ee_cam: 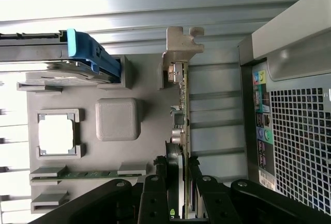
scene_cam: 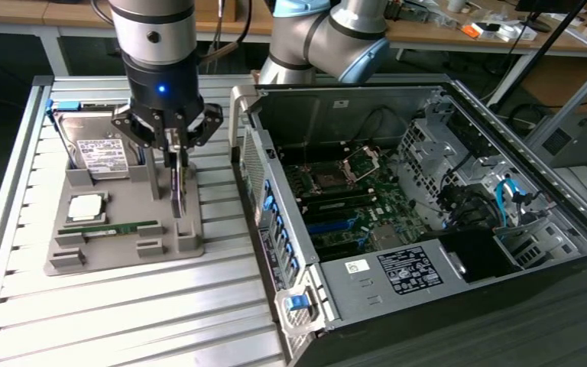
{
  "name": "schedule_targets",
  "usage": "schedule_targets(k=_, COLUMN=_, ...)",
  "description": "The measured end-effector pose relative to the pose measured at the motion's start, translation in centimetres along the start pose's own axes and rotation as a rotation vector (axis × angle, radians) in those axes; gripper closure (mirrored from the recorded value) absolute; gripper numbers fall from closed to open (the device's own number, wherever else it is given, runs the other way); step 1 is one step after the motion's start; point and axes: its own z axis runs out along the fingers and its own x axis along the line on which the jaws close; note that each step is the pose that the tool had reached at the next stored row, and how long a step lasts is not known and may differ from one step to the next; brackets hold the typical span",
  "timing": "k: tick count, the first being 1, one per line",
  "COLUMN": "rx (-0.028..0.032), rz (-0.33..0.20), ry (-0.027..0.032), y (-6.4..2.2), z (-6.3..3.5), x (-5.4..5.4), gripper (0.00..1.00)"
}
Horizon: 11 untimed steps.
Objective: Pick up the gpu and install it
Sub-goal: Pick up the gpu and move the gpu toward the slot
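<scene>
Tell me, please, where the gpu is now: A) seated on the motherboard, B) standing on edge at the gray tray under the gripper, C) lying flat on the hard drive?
B: the gpu stands on edge at the gray tray, directly under the gripper, outside the open case.

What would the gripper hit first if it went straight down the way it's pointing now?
Most likely the gpu, standing on edge in the gray holder directly under the gripper. Its upper edge is right at the gripper's tip, though the exact gap is hard to judge.
</scene>
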Motion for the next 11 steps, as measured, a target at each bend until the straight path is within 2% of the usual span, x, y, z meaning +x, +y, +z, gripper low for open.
schedule_targets(k=11, rx=-0.0001, rz=0.000, ry=0.0001, y=0.02, z=-0.33, x=-0.01, gripper=0.73)
